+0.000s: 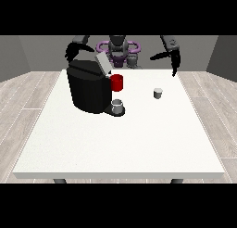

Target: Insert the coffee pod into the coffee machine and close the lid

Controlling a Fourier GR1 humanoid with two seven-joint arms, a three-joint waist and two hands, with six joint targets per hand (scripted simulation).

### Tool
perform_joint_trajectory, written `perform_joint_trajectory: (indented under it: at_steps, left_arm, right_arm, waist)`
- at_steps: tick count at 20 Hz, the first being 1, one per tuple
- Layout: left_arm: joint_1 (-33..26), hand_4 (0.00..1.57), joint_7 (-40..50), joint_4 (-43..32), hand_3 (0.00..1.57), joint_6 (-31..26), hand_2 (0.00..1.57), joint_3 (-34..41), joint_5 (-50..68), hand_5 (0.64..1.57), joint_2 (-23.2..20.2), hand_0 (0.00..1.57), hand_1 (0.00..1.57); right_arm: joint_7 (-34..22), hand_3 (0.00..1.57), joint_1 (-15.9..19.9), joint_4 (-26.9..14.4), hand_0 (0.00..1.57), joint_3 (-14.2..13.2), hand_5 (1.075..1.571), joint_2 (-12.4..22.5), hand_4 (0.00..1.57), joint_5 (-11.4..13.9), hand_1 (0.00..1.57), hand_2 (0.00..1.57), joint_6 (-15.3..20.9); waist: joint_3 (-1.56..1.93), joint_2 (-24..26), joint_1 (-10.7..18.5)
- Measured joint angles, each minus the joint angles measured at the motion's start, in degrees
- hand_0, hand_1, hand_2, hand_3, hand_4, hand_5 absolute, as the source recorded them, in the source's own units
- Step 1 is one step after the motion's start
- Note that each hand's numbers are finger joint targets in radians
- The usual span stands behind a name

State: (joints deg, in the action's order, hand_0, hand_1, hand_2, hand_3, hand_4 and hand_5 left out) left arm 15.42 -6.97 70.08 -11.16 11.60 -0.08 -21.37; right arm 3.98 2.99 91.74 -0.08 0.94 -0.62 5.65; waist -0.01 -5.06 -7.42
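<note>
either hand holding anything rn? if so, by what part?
Nothing is held. The coffee pod sits alone on the table. The hand at the view's right hangs above the table's far edge; the hand at the view's left is behind the coffee machine.

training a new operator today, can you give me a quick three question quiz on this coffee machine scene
1. True or false: the coffee pod is already inside the coffee machine.
2. Multiple choice: where is the machine's red pod holder? A) on the machine, on the side towards the pod B) at the table's near edge C) in a robot hand
3. Fill in: the machine's lid is ____ (open or closed).

Key:
1. False; the pod stands alone on the white table, apart from the machine.
2. A
3. open; it is tilted up. The robot hand at the view's right hangs above the table's far edge, holding nothing.
</note>
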Motion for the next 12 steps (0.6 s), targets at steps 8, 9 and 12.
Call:
perform_joint_trajectory:
  at_steps: [8,9,12]
  left_arm:
    - [7.3,0.00,-1.7,-11.9,0.00,0.2,0.00,1.3,-3.3,1.571,-3.2,0.00,0.00]
    - [8.2,0.00,-2.3,-13.8,0.00,0.2,0.00,1.7,-3.6,1.571,-3.8,0.00,0.00]
    - [10.8,0.00,-2.1,-17.1,0.00,0.5,0.00,1.2,-5.2,1.571,-4.4,0.00,0.00]
  right_arm:
    - [-0.6,0.00,4.0,0.1,0.00,0.8,1.571,0.0,0.36,-0.1,0.00,0.00,0.4]
    - [-0.8,0.00,4.2,0.4,0.00,1.0,1.571,-0.1,0.40,0.2,0.00,0.00,0.7]
    - [-1.6,0.00,5.9,-0.9,0.00,0.6,1.571,0.0,0.39,0.6,0.00,0.00,1.5]
  waist:
    - [-0.01,-5.5,-1.7]
    - [-0.02,-6.1,-1.9]
    - [-0.02,-7.2,-1.7]
